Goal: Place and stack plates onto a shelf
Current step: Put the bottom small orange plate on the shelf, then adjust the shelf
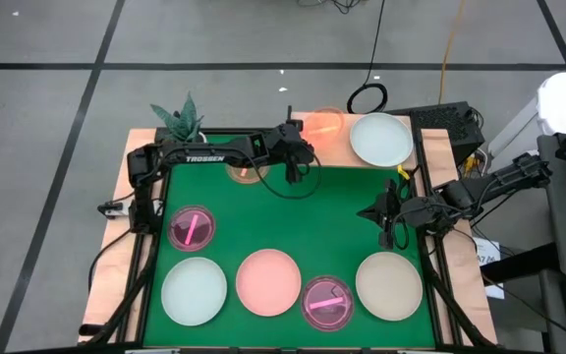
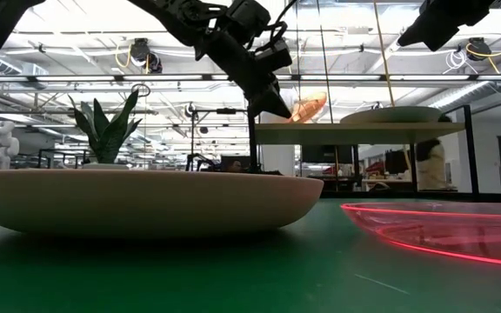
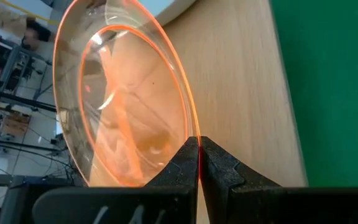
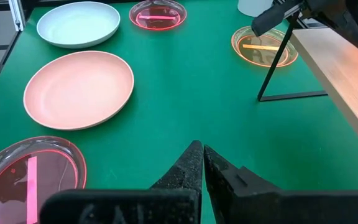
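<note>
The shelf (image 1: 430, 147), a light-wood board on thin dark legs, stands at the table's far edge. A pale plate (image 1: 381, 138) rests on its right part. My left gripper (image 1: 308, 138) is shut on a see-through orange plate (image 3: 123, 99), held tilted over the shelf's left part (image 3: 247, 81). A second orange plate (image 4: 263, 48) lies on the table under the shelf. On the green table lie two magenta plates (image 1: 192, 228) (image 1: 327, 302), a pale blue-green plate (image 1: 195, 290), a pink plate (image 1: 268, 282) and a beige plate (image 1: 389, 285). My right gripper (image 4: 202, 155) waits shut at the right side. My left gripper pinches the orange plate's rim (image 3: 196, 138) between its two fingers, on a short stretch of the edge. The fingers slant down from the table's left side. The plate stands steeply tilted over the shelf board (image 2: 307, 107). Whether its lower edge touches the board, I cannot tell.
A potted plant (image 1: 178, 120) stands at the far left corner beside the shelf. A thin dark shelf leg (image 4: 272, 68) rises from the green mat next to the orange plate below. Bare green mat lies in the table's middle (image 1: 293, 216).
</note>
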Controlling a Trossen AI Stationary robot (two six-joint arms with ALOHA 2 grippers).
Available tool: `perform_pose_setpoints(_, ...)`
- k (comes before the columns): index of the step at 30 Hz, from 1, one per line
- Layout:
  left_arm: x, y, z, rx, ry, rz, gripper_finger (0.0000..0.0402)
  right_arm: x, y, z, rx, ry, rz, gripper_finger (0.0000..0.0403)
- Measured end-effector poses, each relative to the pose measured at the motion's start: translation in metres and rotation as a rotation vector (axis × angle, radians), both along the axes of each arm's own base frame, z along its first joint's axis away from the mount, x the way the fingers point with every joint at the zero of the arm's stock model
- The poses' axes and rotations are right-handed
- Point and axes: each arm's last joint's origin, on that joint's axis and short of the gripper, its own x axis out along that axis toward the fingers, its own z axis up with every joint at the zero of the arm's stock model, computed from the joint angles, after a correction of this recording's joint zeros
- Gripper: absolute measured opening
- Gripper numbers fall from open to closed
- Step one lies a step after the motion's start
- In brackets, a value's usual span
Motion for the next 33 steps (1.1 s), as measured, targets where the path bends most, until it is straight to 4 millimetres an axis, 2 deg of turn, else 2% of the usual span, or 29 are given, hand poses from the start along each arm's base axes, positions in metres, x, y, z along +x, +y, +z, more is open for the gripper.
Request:
perform_pose_setpoints(3, 0.000, 0.000, 0.000, -0.003, 0.004, 0.001, 0.0015, 0.000, 0.000, 0.000, 0.000, 0.000, 0.000, 0.0000)
perform_pose_setpoints(11, 0.000, 0.000, 0.000, -0.010, -0.003, 0.015, 0.0064, 0.000, 0.000, 0.000, 0.000, 0.000, 0.000, 0.0000)
perform_pose_setpoints(23, 0.003, -0.010, 0.000, 0.006, -0.003, 0.002, 0.0067, 0.000, 0.000, 0.000, 0.000, 0.000, 0.000, 0.0000)
perform_pose_setpoints(27, 0.003, -0.010, 0.001, 0.017, -0.006, 0.048, 0.0067, 0.000, 0.000, 0.000, 0.000, 0.000, 0.000, 0.0000)
perform_pose_setpoints(33, -0.003, -0.030, 0.019, 0.008, -0.045, 0.141, 0.0067, -0.001, 0.000, -0.001, 0.002, 0.015, -0.006, 0.0000)
